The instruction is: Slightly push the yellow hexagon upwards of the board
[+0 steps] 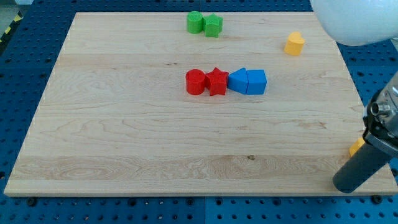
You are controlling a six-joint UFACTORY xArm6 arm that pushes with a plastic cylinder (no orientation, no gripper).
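Robotics laboratory bench, test rig configuration.

Setting identified on the following evidence: a pale wooden board (pixel 124 124) serves as worktop, laid on a blue perforated base plate (pixel 25 43) with a regular grid of mounting holes, typical of lab fixturing. Yellow-black hazard tape (pixel 9 28) shows at the view's top left. A dark rod (pixel 367 165) of robot hardware enters at the view's right bottom. Small moulded test pieces are laid out on the board: green blocks (pixel 204 24), red blocks (pixel 206 81), blue blocks (pixel 247 81). No domestic fittings are seen.
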